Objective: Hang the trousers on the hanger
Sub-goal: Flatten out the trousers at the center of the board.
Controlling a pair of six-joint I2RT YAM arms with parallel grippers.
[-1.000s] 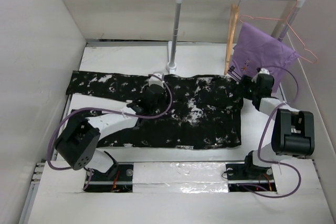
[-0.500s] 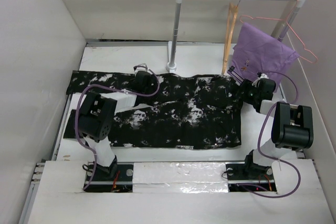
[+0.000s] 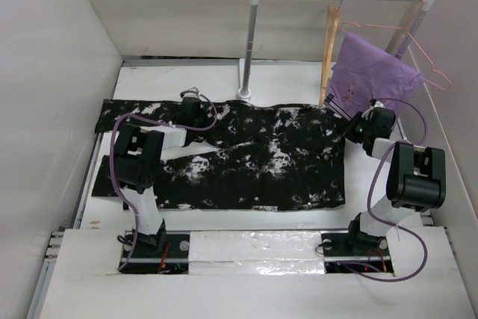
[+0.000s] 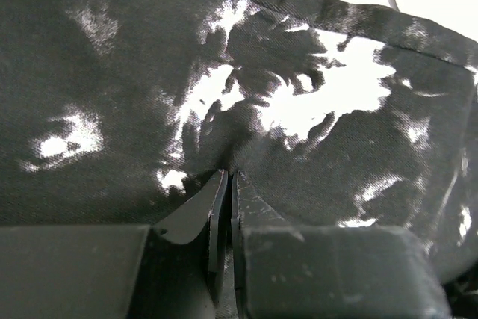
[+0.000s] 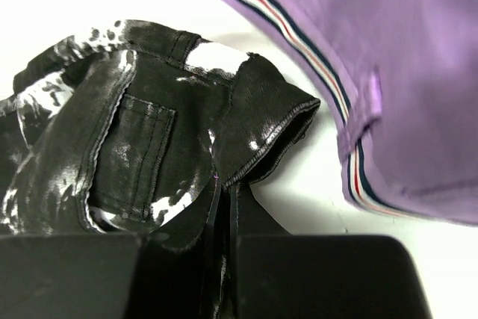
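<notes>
Trousers (image 3: 276, 162) of long black fabric speckled white lay flat on the white table (image 3: 172, 80). My clenched left gripper (image 4: 226, 177) pinched them well inside their far edge and my clenched right gripper (image 5: 224, 193) their waistband corner. A second earlier the left sat further right.

We are stretching our left arm (image 3: 136, 162) forward from its base, elbow raised, with the left gripper (image 4: 228, 178) pointing down and its jaws pinched together, while we are folding our right arm (image 3: 414, 177) upright, its right gripper (image 5: 222, 184) angling down-left, jaws likewise closed.
</notes>
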